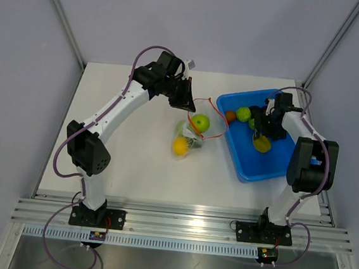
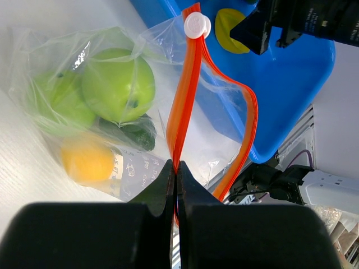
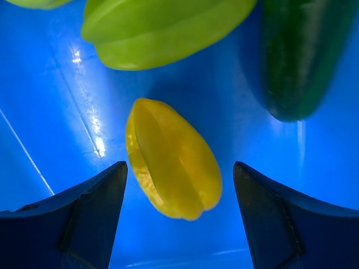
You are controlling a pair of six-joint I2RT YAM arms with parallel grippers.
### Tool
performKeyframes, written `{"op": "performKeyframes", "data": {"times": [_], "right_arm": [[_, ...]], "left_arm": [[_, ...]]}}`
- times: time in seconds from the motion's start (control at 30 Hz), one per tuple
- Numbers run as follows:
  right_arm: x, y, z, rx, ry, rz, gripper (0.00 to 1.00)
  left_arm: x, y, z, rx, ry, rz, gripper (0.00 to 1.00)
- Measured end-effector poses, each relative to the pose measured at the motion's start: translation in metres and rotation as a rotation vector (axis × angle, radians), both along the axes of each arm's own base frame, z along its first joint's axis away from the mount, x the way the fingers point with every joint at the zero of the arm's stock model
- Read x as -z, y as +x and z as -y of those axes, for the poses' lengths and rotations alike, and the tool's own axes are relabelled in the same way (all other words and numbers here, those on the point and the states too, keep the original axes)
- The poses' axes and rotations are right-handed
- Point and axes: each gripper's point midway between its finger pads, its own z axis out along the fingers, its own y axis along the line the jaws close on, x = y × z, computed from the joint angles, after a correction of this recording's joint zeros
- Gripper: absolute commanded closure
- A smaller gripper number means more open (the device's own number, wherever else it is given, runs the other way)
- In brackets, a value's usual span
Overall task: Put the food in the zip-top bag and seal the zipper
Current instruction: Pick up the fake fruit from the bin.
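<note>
The clear zip-top bag (image 1: 191, 135) lies mid-table, holding two green apples (image 2: 118, 84), a yellow fruit (image 2: 87, 159) and dark green food. Its red-orange zipper (image 2: 184, 95) with a white slider (image 2: 196, 25) is lifted, and the mouth gapes open. My left gripper (image 2: 175, 168) is shut on the zipper strip; it also shows in the top view (image 1: 184, 100). My right gripper (image 3: 179, 185) is open inside the blue tray (image 1: 240, 159), its fingers on either side of a yellow star fruit (image 3: 171, 157), apart from it. It shows in the top view (image 1: 263, 137).
The blue tray (image 3: 56, 101) also holds a green star fruit (image 3: 162, 28), a dark green cucumber-like piece (image 3: 297, 56), a green fruit (image 1: 243, 114) and an orange-red fruit (image 1: 229, 116). Grey walls enclose the table; a metal rail runs along its near edge.
</note>
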Motion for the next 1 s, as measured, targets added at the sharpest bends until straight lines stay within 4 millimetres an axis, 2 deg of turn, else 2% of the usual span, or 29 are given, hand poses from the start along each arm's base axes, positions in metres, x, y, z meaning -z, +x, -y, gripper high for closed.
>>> {"op": "performKeyframes", "data": {"times": [0.13, 0.37, 0.53, 0.67, 0.77, 0.9, 1.0], "right_arm": [[0.017, -0.002, -0.005, -0.046, 0.014, -0.045, 0.16], [0.025, -0.003, -0.017, -0.083, 0.024, -0.067, 0.18], [0.030, -0.003, -0.022, -0.083, 0.016, -0.082, 0.30], [0.030, -0.004, -0.016, -0.051, -0.011, -0.087, 0.47], [0.030, -0.004, -0.013, -0.017, -0.022, -0.090, 0.51], [0.020, -0.010, -0.014, 0.030, -0.011, -0.079, 0.52], [-0.009, -0.012, -0.018, 0.057, 0.017, -0.015, 0.52]], "left_arm": [[0.000, 0.000, 0.000, 0.001, 0.000, 0.000, 1.00], [0.007, -0.002, 0.000, -0.001, 0.007, -0.016, 1.00], [0.008, -0.001, 0.001, -0.003, 0.004, -0.015, 1.00], [0.008, -0.001, 0.001, -0.002, 0.004, -0.015, 1.00], [0.008, -0.002, 0.002, 0.000, 0.003, -0.014, 1.00], [0.008, -0.003, 0.003, 0.003, 0.003, -0.014, 1.00], [0.008, -0.003, 0.003, 0.003, 0.003, -0.014, 1.00]]}}
